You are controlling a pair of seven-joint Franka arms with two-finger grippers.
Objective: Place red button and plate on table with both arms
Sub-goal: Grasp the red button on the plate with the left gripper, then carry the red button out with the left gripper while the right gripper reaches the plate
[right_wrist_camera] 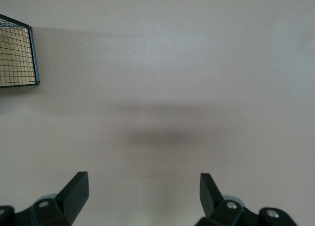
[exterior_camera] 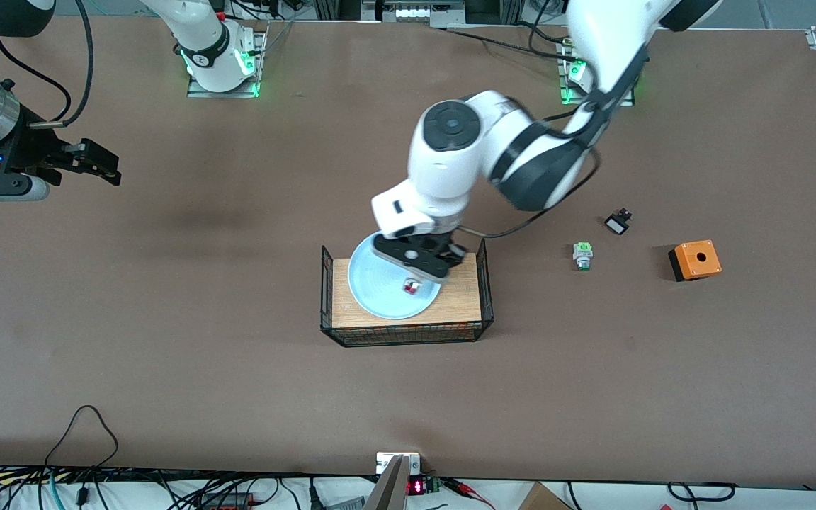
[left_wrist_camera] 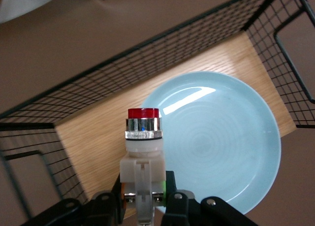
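Wire rack point(exterior_camera: 408, 322) carries the plate point(exterior_camera: 380, 290), not yet on the table point(exterior_camera: 167, 354); left gripper point(exterior_camera: 418, 273) pinches the red button point(left_wrist_camera: 143, 123) above it, while the waiting right gripper point(right_wrist_camera: 142, 194) hangs spread over bare tabletop.

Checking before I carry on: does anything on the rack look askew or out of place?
Only this: the round pale-blue plate overhangs the wood top of the black wire rack. The left gripper is shut on the red-capped push button above it.
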